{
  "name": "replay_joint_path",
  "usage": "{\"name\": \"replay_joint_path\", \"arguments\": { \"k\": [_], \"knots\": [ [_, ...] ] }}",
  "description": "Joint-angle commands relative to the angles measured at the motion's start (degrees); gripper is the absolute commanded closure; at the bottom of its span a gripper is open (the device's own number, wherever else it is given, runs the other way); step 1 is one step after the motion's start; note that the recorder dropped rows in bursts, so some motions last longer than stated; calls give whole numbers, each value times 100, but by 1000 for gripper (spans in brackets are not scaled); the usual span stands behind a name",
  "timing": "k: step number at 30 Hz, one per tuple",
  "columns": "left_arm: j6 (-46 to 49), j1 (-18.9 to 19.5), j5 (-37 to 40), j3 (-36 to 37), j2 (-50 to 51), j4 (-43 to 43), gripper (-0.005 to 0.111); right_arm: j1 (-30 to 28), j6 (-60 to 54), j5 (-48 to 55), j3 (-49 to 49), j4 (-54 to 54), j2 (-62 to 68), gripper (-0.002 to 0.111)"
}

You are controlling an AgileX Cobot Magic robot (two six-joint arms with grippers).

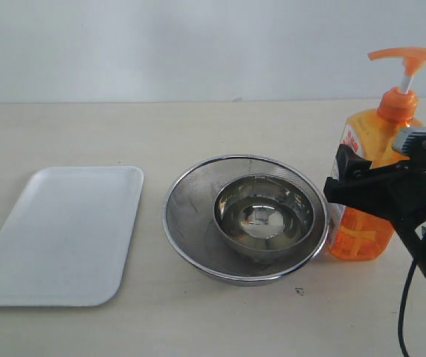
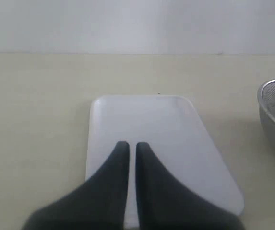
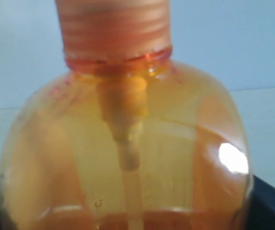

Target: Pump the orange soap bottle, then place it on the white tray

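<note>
Exterior view shows a pale worktop under a bare white wall, the orange soap bottle upright near its right edge inside the right claw, grip unclear, the white tray near the left edge, the left claw out of view.

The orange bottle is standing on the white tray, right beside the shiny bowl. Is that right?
No. The bottle stands on the table, not on the tray. It is right beside the bowl, as you said. The exterior view shows this: the tray lies on the bowl's other side.
</note>
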Motion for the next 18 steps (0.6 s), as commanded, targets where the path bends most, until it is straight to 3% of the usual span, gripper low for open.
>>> {"name": "replay_joint_path", "arguments": {
  "k": [1, 4, 18],
  "knots": [
    [-12, -40, -5, 22, -19, -61, 102, -4, 30, 130, 32, 77, 37, 22],
    [-12, -40, -5, 22, -19, -61, 102, -4, 30, 130, 32, 77, 37, 17],
    [-12, -40, -5, 22, -19, -61, 102, -4, 79, 295, 32, 77, 37, 18]
  ]
}}
